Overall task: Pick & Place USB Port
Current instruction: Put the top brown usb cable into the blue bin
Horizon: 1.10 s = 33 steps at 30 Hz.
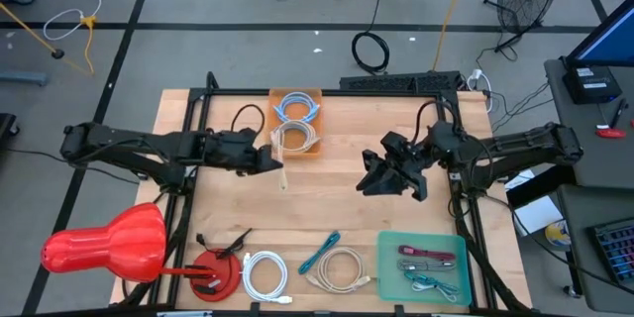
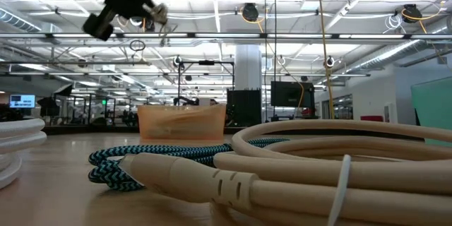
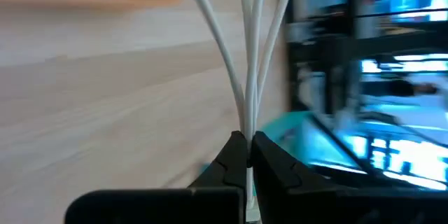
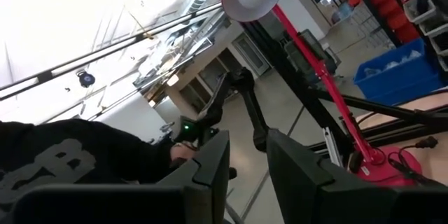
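Wooden table [image 1: 337,208] carries cables; concrete floor [image 1: 228,0].

Both arms are black all over, built from long slim tubes joined by thicker, blocky joints, with a matt finish. The left arm [image 1: 149,149] ends in a chunky dark wrist block, and the right arm [image 1: 505,149] carries a bulkier cluster of angular black housings at its wrist. Each gripper has two flat, dark fingers with angled, wedge-like tips; the left gripper [image 3: 247,155] shows stepped notches along its inner edges, and the right gripper [image 4: 248,161] has broad, smooth, squared fingers.
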Each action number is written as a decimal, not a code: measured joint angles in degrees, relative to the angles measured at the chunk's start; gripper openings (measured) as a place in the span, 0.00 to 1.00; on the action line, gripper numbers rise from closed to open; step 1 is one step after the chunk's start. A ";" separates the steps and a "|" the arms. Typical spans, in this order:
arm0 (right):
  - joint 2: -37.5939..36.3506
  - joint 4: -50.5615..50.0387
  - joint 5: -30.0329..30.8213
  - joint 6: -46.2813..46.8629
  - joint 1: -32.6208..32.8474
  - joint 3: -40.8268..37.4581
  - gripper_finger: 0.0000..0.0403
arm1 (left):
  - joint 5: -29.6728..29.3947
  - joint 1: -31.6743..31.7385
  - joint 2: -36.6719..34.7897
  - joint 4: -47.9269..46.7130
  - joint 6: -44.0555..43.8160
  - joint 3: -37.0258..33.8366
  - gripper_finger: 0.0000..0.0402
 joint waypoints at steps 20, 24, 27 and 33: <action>0.00 -6.25 12.07 1.05 -3.28 0.00 0.21 | -2.21 -4.42 -0.02 30.85 13.29 0.00 0.01; 0.40 -2.80 13.32 0.10 -5.27 0.00 0.21 | -3.47 -6.36 1.68 35.12 13.70 -0.01 0.01; 1.37 -1.06 12.14 1.29 -6.40 0.00 0.21 | -3.50 -7.53 4.37 41.03 13.86 -0.01 0.01; 3.11 -0.17 9.87 1.61 -6.72 0.00 0.22 | -2.93 -8.65 10.60 51.42 13.70 -0.04 0.01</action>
